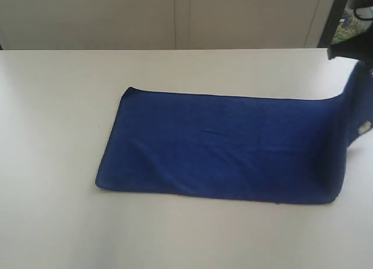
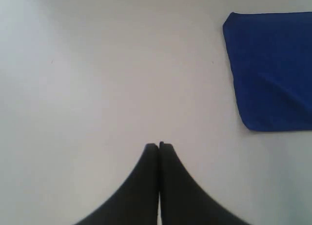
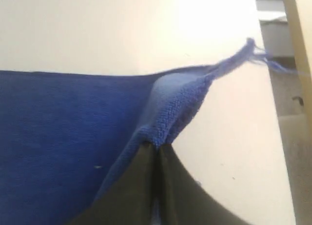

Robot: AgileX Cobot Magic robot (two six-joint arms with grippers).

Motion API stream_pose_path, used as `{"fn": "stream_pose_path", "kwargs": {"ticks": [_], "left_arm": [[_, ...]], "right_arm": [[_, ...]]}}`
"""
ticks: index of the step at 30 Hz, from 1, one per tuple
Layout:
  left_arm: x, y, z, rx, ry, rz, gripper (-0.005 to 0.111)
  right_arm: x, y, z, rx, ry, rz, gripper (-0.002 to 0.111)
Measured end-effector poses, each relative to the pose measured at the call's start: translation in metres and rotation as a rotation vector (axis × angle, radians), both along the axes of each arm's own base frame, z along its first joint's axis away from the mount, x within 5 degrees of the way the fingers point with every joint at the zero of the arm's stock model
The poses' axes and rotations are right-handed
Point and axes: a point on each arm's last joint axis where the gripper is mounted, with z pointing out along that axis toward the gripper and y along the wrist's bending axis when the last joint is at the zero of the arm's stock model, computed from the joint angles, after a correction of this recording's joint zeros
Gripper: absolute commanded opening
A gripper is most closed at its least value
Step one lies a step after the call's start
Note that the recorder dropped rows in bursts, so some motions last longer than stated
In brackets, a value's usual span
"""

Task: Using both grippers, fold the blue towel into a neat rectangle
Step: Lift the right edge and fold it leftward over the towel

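Looking at the bench [image 1: 52,222] from the outside camera, I see the blue towel [image 1: 221,146] lying as one long strip that runs from 9 o'clock to 3 o'clock. Most of it is flat on the bench. The end at 3 o'clock is lifted up and bends toward the edge of the picture. A small white tag [image 1: 364,129] shows on that lifted part.

My right tool [image 3: 157,146] is pinched tight on that lifted edge. In its own camera the cloth is bunched up right at the closed tips, and some loose threads [image 3: 253,51] stick out past the corner. So the right tool has the towel.

My left tool [image 2: 159,146] is clenched too, but on nothing. Its tips are pressed together over bare bench, and the nearest towel corner lies well apart from it. I cannot see this tool in the outside camera.

I think the towel may be folded once by now, because it looks long and thin, but I cannot see the layers for sure. My guess is that the job is about in the middle. What is left is to bring the lifted end over toward 9 o'clock, lay it down so the edges line up, and let go. The left tool is not helping yet.
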Motion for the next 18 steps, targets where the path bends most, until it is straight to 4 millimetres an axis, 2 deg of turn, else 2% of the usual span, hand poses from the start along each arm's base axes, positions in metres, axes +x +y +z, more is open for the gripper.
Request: {"fn": "stream_pose_path", "kwargs": {"ticks": [5, 12, 15, 18], "left_arm": [[0.000, 0.000, 0.000, 0.000, 0.000, 0.000, 0.000], [0.000, 0.000, 0.000, 0.000, 0.000, 0.000, 0.000], [0.000, 0.000, 0.000, 0.000, 0.000, 0.000, 0.000], [0.000, 0.000, 0.000, 0.000, 0.000, 0.000, 0.000]], "right_arm": [[-0.011, 0.062, 0.029, 0.002, -0.047, 0.156, 0.000], [-0.017, 0.167, 0.054, 0.024, -0.117, 0.411, 0.000], [-0.018, 0.213, 0.053, 0.030, -0.118, 0.509, 0.000], [-0.017, 0.262, 0.034, 0.040, -0.083, 0.599, 0.000]]}}
